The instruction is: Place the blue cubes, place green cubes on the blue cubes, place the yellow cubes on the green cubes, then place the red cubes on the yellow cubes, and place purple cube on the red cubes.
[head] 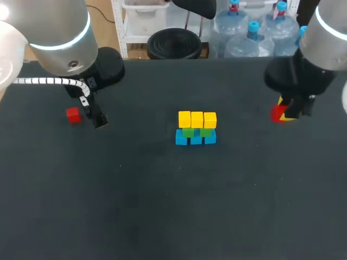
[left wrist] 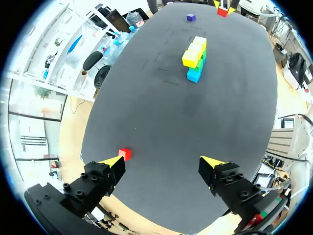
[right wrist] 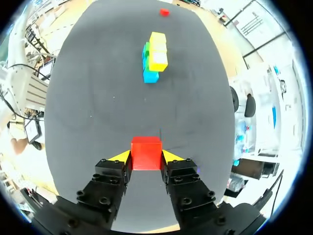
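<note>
At the table's middle stands a stack: three blue cubes (head: 195, 138) in a row, green cubes (head: 197, 132) on them, three yellow cubes (head: 197, 119) on top. My right gripper (right wrist: 146, 156) is shut on a red cube (right wrist: 146, 153), held at the right side of the table (head: 279, 113). A second red cube (head: 73, 115) lies at the far left, just beside one fingertip of my open left gripper (left wrist: 163, 165). A purple cube (left wrist: 190, 17) shows far beyond the stack (left wrist: 194, 57) in the left wrist view. The other red cube (right wrist: 164, 12) lies past the stack (right wrist: 154, 56) in the right wrist view.
The dark table (head: 162, 206) stretches wide in front of the stack. My left arm's black wrist (head: 92, 108) hangs over the far left, close to the loose red cube.
</note>
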`<state>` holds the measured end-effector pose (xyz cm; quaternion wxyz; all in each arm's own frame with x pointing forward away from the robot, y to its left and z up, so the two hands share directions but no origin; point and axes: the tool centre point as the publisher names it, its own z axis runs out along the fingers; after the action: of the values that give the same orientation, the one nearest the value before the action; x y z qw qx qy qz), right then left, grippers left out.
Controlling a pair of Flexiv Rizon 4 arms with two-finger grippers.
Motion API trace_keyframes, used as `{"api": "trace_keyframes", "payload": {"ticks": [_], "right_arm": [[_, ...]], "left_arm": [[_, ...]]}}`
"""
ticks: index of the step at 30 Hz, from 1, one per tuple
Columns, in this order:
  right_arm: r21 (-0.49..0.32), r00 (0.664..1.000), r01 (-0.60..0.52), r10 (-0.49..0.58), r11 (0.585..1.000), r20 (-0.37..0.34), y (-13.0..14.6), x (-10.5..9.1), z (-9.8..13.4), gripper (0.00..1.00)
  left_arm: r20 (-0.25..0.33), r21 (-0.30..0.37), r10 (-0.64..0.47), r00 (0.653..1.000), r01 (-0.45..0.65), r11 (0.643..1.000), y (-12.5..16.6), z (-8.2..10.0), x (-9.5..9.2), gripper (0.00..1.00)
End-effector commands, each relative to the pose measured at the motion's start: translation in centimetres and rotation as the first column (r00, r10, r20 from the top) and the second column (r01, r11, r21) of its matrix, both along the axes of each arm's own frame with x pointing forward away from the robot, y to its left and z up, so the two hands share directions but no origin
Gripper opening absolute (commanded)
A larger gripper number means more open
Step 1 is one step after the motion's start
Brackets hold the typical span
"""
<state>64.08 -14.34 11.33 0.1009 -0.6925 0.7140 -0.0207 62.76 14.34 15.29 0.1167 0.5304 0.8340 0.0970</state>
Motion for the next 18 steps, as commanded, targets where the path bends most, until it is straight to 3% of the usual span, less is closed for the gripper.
{"api": "trace_keyframes", "payload": {"ticks": [1, 5, 11, 18], "right_arm": [[-0.014, 0.999, -0.030, 0.029, 0.999, -0.028, 1.1, 1.3, 1.0, 0.00], [-0.038, 0.996, -0.061, 0.058, 0.997, -0.073, 1.8, 1.7, 2.0, 0.00], [-0.003, 0.992, -0.070, 0.069, 0.998, -0.103, 2.9, 1.9, 3.7, 0.00], [0.005, 0.978, -0.102, 0.101, 0.995, -0.184, 4.3, 1.5, 3.9, 0.00]], "left_arm": [[-0.001, -0.002, -0.003, 1.000, 0.003, 1.000, 0.1, 0.0, 0.0, 1.00], [-0.001, -0.002, -0.003, 1.000, 0.003, 1.000, 0.1, 0.0, 0.0, 1.00], [-0.001, -0.002, -0.003, 1.000, 0.003, 1.000, 0.1, 0.0, 0.0, 1.00], [-0.001, -0.002, -0.003, 1.000, 0.003, 1.000, 0.1, 0.0, 0.0, 1.00]]}}
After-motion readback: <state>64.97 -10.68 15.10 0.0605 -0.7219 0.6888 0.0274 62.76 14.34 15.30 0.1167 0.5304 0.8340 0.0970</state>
